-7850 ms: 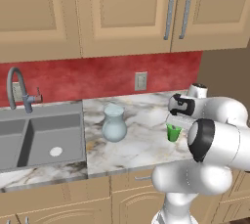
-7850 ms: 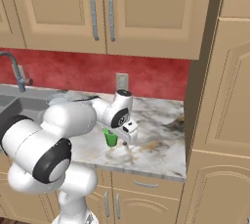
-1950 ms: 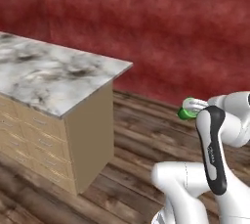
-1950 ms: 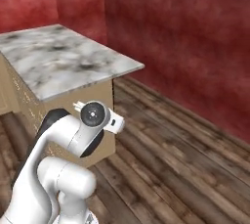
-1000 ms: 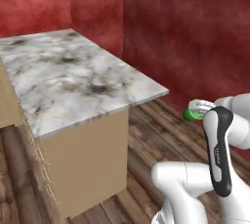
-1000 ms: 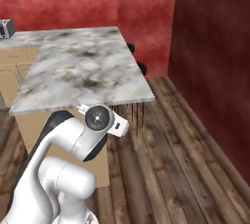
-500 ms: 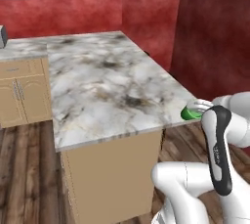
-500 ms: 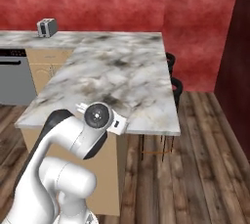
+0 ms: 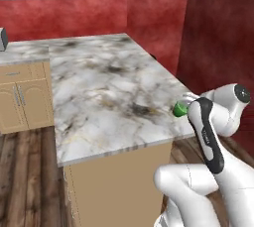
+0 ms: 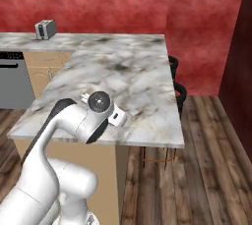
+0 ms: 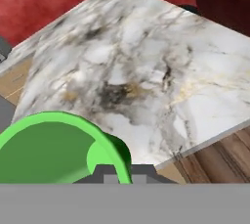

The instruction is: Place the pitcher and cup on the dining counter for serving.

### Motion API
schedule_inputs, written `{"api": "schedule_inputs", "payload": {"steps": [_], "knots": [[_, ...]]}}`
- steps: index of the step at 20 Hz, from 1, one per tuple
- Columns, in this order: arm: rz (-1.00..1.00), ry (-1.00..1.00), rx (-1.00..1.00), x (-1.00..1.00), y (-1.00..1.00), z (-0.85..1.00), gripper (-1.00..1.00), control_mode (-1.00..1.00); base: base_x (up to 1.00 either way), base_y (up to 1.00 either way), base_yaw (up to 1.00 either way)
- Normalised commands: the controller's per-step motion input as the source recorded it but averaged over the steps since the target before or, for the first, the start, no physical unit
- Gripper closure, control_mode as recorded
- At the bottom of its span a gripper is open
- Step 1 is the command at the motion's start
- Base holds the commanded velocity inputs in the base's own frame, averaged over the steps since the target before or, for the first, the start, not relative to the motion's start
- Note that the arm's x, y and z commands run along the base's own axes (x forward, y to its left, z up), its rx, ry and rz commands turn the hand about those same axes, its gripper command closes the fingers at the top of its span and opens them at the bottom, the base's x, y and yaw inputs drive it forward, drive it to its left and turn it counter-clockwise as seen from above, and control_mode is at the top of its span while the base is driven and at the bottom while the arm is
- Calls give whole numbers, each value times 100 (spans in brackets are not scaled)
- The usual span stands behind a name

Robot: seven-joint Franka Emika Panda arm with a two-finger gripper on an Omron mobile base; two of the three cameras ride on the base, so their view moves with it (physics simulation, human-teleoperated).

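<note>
Gripper (image 9: 184,106) clenched on the cup (image 9: 179,108), held above the dining counter (image 9: 104,92) near its 4 o'clock corner in left base view. Hand view shows the cup's open rim (image 11: 58,145) at 7 o'clock; right base view adds toaster (image 10: 45,29) and stools (image 10: 180,91).

Arm bent, tool (image 9: 184,106) closed on the cup (image 9: 179,109).

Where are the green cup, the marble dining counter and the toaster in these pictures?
the cup (image 9: 179,109): left base view, its green side.
the dining counter (image 10: 133,79): right base view, bare marble top.
toaster (image 10: 45,29): right base view, its body.
</note>
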Motion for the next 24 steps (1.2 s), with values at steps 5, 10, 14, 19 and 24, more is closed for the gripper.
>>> {"api": "schedule_inputs", "payload": {"steps": [5,10,14,19,24], "knots": [[-12,26,20,97,-6,0,100,-100,0,0,0],[-11,21,15,89,-6,0,100,-100,0,0,0],[0,0,0,7,1,0,100,-100,0,0,0],[-8,2,-7,86,0,-8,100,-100,0,0,0],[-12,9,-2,100,0,-19,100,-100,0,0,0]]}}
